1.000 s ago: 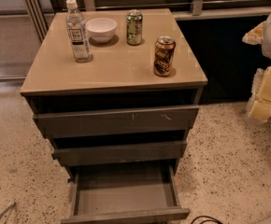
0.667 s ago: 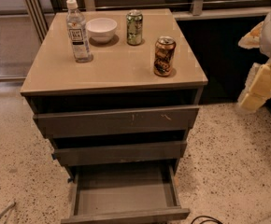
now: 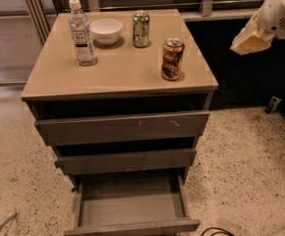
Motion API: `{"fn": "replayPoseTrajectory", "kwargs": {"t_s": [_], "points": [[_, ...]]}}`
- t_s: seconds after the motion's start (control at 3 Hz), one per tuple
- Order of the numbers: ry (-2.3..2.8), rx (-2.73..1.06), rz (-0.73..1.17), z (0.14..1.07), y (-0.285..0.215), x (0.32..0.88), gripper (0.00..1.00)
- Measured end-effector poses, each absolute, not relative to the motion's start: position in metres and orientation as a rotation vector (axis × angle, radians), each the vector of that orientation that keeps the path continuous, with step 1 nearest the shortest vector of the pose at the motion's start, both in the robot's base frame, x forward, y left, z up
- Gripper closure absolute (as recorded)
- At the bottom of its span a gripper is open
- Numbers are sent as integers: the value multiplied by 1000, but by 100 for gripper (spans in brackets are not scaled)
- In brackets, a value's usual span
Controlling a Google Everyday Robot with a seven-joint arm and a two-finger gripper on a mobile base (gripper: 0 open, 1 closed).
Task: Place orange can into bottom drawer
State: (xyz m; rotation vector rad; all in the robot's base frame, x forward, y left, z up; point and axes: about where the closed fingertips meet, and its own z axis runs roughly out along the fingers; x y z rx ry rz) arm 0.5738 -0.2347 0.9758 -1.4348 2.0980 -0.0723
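Observation:
The orange can (image 3: pixel 172 59) stands upright on the tan cabinet top (image 3: pixel 123 75), near its right edge. The bottom drawer (image 3: pixel 132 205) is pulled out and its inside is bare. The two drawers above it are pulled out a little. My gripper (image 3: pixel 249 41) is at the upper right, raised off the right side of the cabinet, apart from the can and holding nothing that I can see. The white arm (image 3: pixel 282 9) runs off the top right corner.
A clear water bottle (image 3: pixel 81 33), a white bowl (image 3: pixel 106 31) and a green can (image 3: pixel 141 29) stand at the back of the top. A speckled floor surrounds the cabinet. A black cable (image 3: pixel 216 231) lies at the bottom edge.
My arm has moved back and to the left, staying at about the same height. The can, the drawers and the other objects have not moved.

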Motion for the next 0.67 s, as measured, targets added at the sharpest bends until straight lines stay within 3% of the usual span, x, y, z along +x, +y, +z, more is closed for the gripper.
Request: {"fn": "replayPoseTrajectory", "kwargs": {"t_s": [0.33,0.67], "points": [[1997,-1323,-29,986,-241,626,95],[1975,-1300,-20,991,-241,638,100]]}}
